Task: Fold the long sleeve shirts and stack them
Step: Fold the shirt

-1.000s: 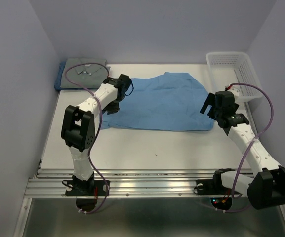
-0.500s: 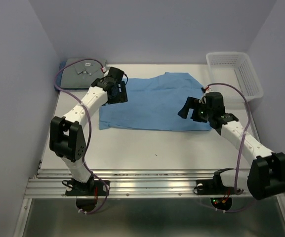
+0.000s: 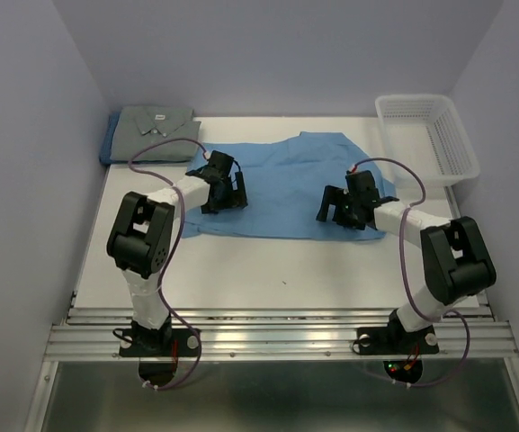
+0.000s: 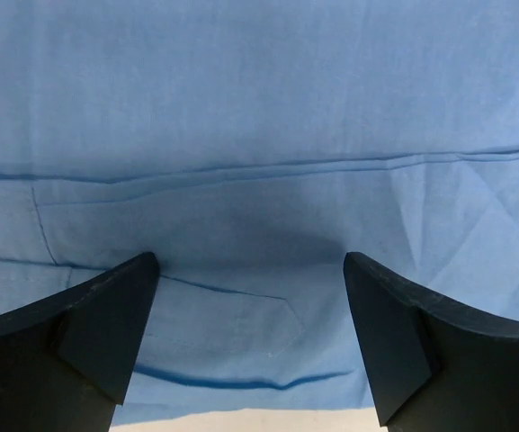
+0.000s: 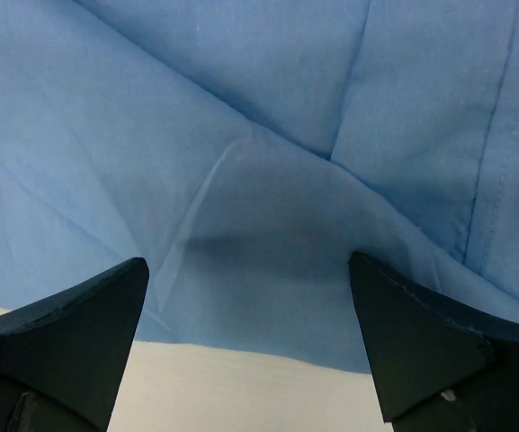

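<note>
Top external view: the white table carries the light blue shirt, spread flat across its middle. The white mesh basket stands at the far right corner. At the far left corner the grey shirt lies folded on the darker blue shirt. My left gripper hangs over the spread shirt's left part, my right gripper over its right part. In both wrist views my jaws stand wide apart, holding nothing, with blue cloth below them.
</note>
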`<act>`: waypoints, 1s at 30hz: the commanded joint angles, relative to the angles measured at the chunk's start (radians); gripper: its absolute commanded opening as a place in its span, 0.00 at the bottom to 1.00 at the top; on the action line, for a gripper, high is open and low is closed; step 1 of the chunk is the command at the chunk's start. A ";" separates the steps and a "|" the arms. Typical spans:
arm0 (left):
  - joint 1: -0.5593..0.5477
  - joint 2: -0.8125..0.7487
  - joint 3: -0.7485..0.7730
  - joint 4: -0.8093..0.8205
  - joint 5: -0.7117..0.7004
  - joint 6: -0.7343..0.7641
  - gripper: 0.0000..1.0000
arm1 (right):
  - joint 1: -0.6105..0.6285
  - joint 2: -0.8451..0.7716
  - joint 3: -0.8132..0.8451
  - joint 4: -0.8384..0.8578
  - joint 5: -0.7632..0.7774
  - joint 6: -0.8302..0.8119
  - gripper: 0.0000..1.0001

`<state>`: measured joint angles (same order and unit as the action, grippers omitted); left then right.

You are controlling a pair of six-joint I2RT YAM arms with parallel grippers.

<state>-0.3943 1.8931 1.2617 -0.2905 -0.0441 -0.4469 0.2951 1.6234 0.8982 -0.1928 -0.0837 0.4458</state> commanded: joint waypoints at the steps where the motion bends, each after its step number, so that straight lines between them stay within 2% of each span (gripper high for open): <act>1: -0.002 -0.019 -0.125 0.050 0.079 -0.064 0.99 | -0.001 -0.068 -0.093 -0.037 0.125 0.050 1.00; 4: -0.011 -0.071 -0.234 0.048 0.087 -0.105 0.99 | -0.001 -0.163 -0.182 -0.089 0.137 0.063 1.00; 8: -0.023 -0.242 -0.442 0.057 0.105 -0.179 0.99 | -0.001 -0.308 -0.306 -0.143 0.115 0.094 1.00; 12: -0.038 -0.363 -0.544 0.027 0.122 -0.222 0.99 | -0.001 -0.465 -0.386 -0.276 0.093 0.161 1.00; 14: -0.049 -0.406 -0.556 0.010 0.124 -0.228 0.99 | -0.001 -0.561 -0.418 -0.267 0.027 0.184 1.00; 15: -0.058 -0.443 -0.549 -0.011 0.116 -0.230 0.99 | -0.001 -0.585 -0.417 -0.270 -0.043 0.195 1.00; 18: -0.063 -0.491 -0.483 -0.093 0.072 -0.223 0.99 | -0.001 -0.631 -0.331 -0.287 -0.083 0.180 1.00; 19: -0.063 -0.500 -0.411 -0.122 0.050 -0.214 0.99 | -0.001 -0.637 -0.294 -0.306 -0.070 0.144 1.00; 24: -0.051 -0.520 -0.162 -0.303 -0.247 -0.199 0.99 | -0.001 -0.626 -0.075 -0.257 0.077 0.036 1.00; 27: 0.000 -0.487 -0.030 -0.314 -0.315 -0.205 0.99 | -0.001 -0.515 0.051 -0.168 0.238 0.008 1.00; 30: 0.084 -0.428 0.023 -0.294 -0.310 -0.184 0.99 | -0.001 -0.300 0.269 -0.158 0.338 -0.024 1.00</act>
<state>-0.3862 1.4319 1.2228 -0.5259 -0.2443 -0.6502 0.2955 1.1412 0.9802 -0.4397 0.0753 0.4900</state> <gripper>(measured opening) 0.986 0.998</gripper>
